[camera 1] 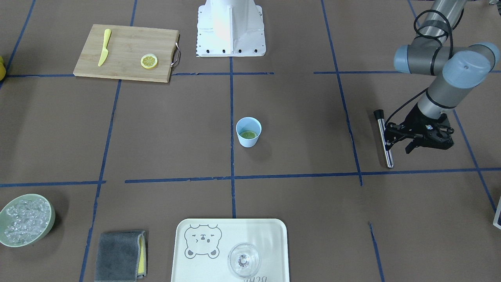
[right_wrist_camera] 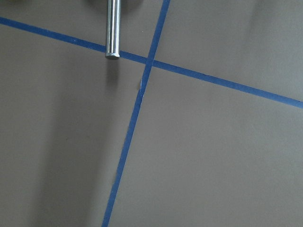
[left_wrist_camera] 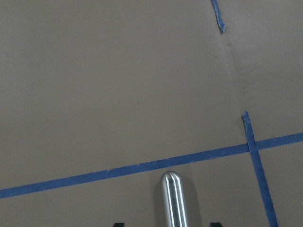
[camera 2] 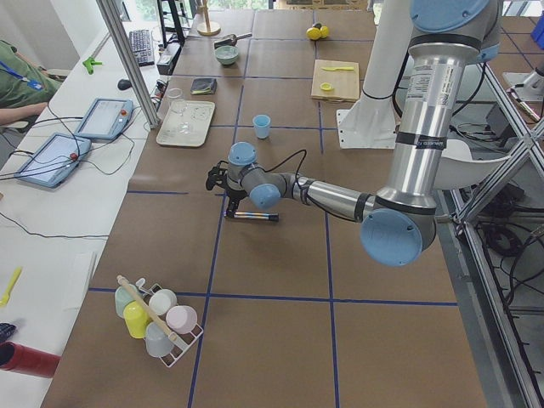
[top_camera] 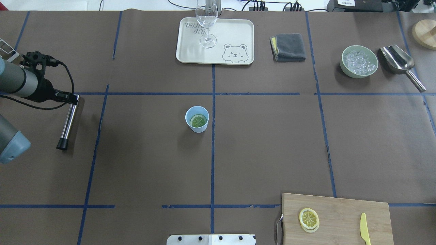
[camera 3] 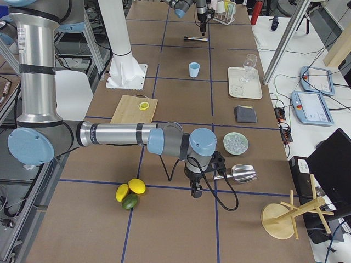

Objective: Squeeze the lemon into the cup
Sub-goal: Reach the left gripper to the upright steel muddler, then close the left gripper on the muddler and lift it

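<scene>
Brown table (camera 1: 313,117), one cup (camera 1: 248,141), two lemon slices (camera 1: 249,134), left gripper (camera 1: 399,147) apart, right gripper (camera 3: 196,192) unclear.

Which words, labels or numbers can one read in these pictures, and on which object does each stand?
"TAIJI" over "BEA": on the tray; the wine glass hides the rest.
Sticker on the left arm's silver tube: too small to read.
White label on the black box beyond the table: too small to read.
</scene>
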You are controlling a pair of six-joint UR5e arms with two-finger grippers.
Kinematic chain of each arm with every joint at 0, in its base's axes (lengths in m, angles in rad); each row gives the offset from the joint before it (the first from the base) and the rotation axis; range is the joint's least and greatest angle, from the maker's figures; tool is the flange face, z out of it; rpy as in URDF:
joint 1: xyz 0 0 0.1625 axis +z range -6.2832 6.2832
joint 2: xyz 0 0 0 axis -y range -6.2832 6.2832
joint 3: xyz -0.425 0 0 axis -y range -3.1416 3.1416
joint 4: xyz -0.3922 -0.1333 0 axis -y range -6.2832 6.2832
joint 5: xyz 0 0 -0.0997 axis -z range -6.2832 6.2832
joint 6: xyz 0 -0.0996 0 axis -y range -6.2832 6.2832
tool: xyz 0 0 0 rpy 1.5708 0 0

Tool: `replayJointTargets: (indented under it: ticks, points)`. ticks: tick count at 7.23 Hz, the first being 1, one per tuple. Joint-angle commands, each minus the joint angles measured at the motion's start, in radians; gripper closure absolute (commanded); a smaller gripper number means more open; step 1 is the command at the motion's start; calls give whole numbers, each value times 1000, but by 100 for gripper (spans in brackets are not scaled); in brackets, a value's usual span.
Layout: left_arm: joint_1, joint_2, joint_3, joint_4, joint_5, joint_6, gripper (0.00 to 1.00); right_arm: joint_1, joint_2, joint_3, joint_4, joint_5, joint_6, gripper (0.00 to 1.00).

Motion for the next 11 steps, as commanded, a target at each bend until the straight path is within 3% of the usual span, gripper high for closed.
replayJointTargets:
  ticks: [1,6,7,8,9,11]
  points:
    - [25,-4,22,-18,16,-12,33,11,-5,1,0,0,-2,0]
    - [48,-24,63,-20,52,-14,35,16,-8,3,0,0,-4,0]
    - [48,-24,60,-20,52,-14,48,16,-7,3,0,0,-4,0]
    - [50,-25,58,-20,50,-6,89,17,-7,3,0,0,-4,0]
    - [50,-24,49,-18,50,-6,100,19,-7,4,0,0,-4,0]
    - [48,-21,17,-15,44,0,100,19,-7,4,0,0,-2,0]
